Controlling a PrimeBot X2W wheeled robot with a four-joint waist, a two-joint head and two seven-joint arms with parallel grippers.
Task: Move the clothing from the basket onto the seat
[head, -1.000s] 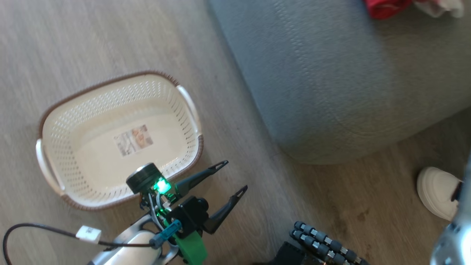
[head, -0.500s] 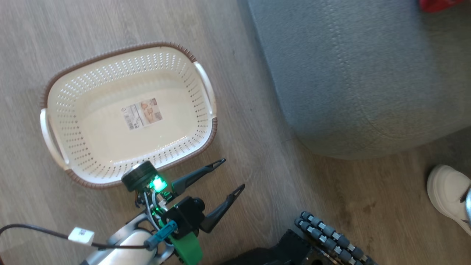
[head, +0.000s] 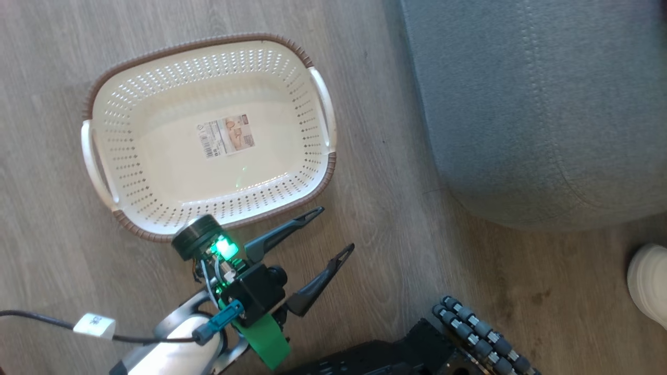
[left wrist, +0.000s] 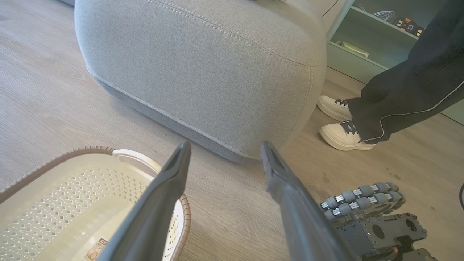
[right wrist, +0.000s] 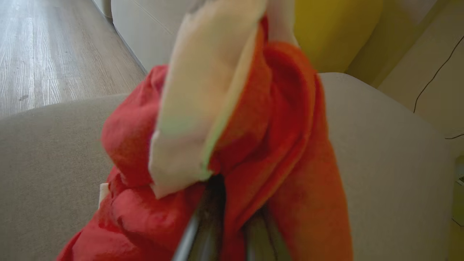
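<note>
Over the grey upholstered seat cushion point(head: 531, 104), a red cream-lined garment point(right wrist: 282, 108) is being held by the closed right end effector point(right wrist: 221, 217). The cream perforated basket point(head: 208, 135) is being left empty beside the wide-open, unladen left end effector point(head: 336, 228); only release seems outstanding. Since a second ago, the right end effector is being lowered.

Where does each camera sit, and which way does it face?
Head view: from the head, down at the basket and seat; open left pincer below.
Left wrist view: low, along the left pincer toward the seat and a person's shoes.
Right wrist view: along the right pincer, shut on clothing, the seat behind.
Head and left wrist share basket, seat, left pincer.
</note>
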